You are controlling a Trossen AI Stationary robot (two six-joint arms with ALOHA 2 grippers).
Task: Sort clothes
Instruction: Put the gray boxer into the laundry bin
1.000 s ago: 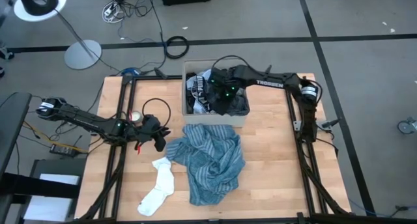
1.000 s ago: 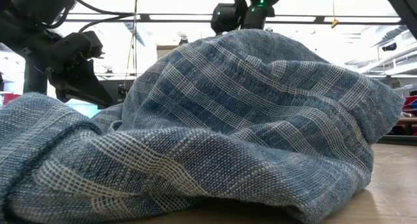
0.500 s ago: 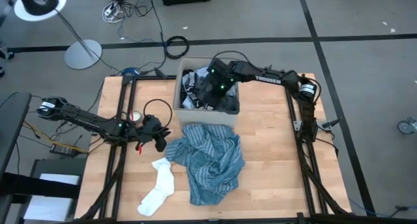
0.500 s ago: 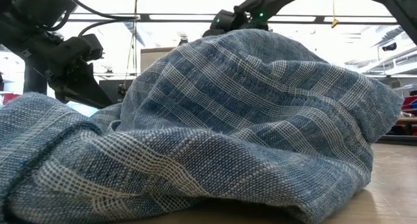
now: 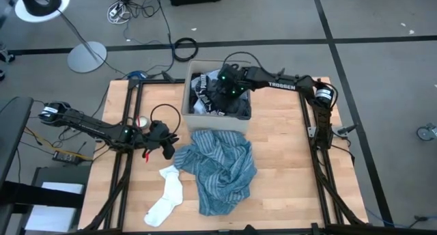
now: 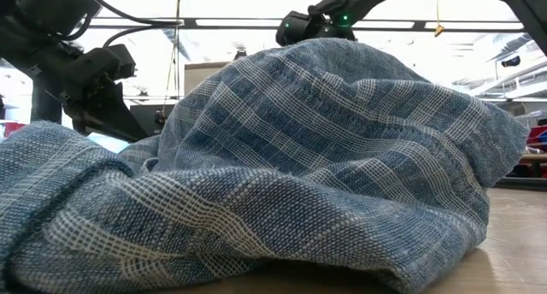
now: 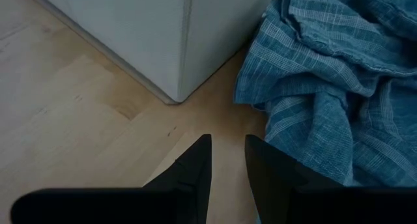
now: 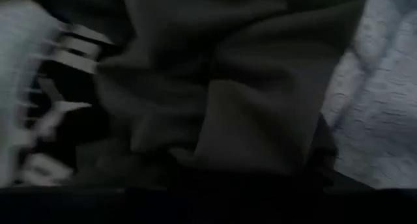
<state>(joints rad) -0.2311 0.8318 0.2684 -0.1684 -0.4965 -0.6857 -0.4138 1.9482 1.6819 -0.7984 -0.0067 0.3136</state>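
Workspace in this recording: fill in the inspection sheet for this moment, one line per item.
Surface: wooden table, bare on its right side.
Job's things: blue striped shirt crumpled mid-table; white sock to its left; dark and patterned clothes in the box at the back.
Clutter: tape roll near the left arm.
Grippers: left pincer slightly open, empty, low over the table beside the shirt's edge; right pincer down in the box among dark cloth, grip not visible.
Cables: black loops on the table and on the floor.
Surroundings: lamp base on the grey floor.
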